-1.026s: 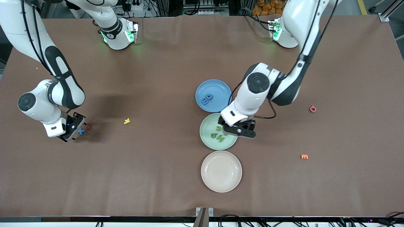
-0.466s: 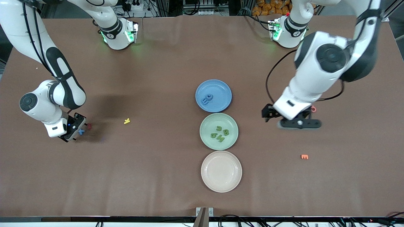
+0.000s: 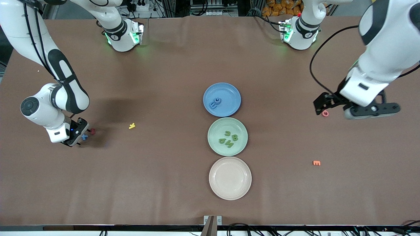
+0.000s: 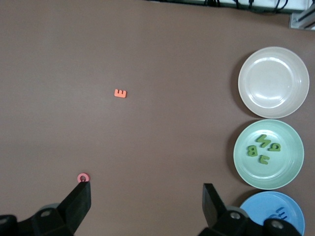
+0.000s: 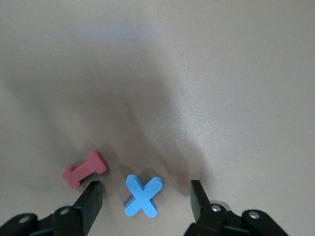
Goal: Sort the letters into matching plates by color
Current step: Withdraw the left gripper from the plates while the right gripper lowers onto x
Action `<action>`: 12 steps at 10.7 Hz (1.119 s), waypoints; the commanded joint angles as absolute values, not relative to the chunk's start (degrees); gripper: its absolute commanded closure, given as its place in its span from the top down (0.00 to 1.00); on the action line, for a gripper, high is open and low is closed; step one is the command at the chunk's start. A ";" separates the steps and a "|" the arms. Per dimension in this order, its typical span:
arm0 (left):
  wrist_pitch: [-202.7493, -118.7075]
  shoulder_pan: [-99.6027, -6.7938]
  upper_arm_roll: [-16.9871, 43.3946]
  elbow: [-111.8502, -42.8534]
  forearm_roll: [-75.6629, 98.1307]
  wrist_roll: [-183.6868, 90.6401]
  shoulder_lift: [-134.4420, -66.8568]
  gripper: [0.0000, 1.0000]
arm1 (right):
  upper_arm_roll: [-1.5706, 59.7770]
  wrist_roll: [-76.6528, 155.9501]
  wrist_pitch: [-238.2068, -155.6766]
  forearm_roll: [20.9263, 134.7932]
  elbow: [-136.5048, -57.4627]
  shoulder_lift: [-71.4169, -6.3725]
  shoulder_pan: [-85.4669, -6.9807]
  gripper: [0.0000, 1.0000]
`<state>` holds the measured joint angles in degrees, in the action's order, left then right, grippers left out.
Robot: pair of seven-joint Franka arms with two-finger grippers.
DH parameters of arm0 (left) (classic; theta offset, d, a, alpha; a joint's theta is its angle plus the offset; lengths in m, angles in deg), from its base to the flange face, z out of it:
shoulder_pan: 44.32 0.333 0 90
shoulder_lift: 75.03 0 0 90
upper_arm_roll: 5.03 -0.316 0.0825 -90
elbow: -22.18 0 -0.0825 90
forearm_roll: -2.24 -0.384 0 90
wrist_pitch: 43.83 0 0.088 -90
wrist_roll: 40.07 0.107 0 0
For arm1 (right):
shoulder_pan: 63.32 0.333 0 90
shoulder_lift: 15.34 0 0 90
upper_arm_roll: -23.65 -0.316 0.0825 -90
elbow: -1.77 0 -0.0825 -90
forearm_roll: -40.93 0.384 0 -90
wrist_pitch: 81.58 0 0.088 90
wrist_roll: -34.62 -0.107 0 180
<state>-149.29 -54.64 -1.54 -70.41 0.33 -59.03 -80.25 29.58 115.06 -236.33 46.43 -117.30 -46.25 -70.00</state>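
A blue X letter (image 5: 142, 195) lies on the table near the right arm's end, also seen from the front (image 3: 84, 137). My right gripper (image 5: 146, 196) is down around it, open, with a gap on each side of the X. The blue plate (image 3: 230, 94) holds two blue letters (image 3: 215, 103). Beside it, nearer the camera, the mint green plate (image 3: 217, 129) holds several green letters (image 3: 229, 139). My left gripper (image 4: 146, 199) hangs open and empty over bare table near the left arm's end, and shows from the front too (image 3: 371, 111).
A red piece (image 5: 84, 169) lies right beside the blue X. A yellow piece (image 3: 132, 125) sits farther toward the plates. A beige-pink plate (image 3: 230, 188) stands nearest the camera. A pink ring (image 3: 325, 113) and an orange E (image 3: 316, 163) lie under the left arm's end.
My left arm swung away from above the green plate toward its own end of the table, still empty. My right gripper settled around the blue X and its fingers drew slightly closer.
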 commanded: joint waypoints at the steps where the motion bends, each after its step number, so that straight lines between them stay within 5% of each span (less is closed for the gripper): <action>1: -144.23 -49.28 -0.38 -70.81 1.00 -55.48 -76.35 1.00 | 28.49 117.23 -237.68 45.67 -117.32 -46.54 -71.67 0.74; 6: -134.90 -47.93 -1.70 -61.51 0.05 -51.67 -78.44 1.00 | 28.49 118.38 -237.68 45.67 -117.32 -46.89 -72.29 0.58; 12: -134.44 -45.99 -2.04 -60.78 0.48 -51.67 -77.40 1.00 | 28.49 118.38 -238.56 45.85 -117.14 -47.77 -71.76 0.45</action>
<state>-135.92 -46.39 -2.18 -62.44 0.32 -52.69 -77.03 29.46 117.04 -236.33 46.42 -117.33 -46.29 -70.68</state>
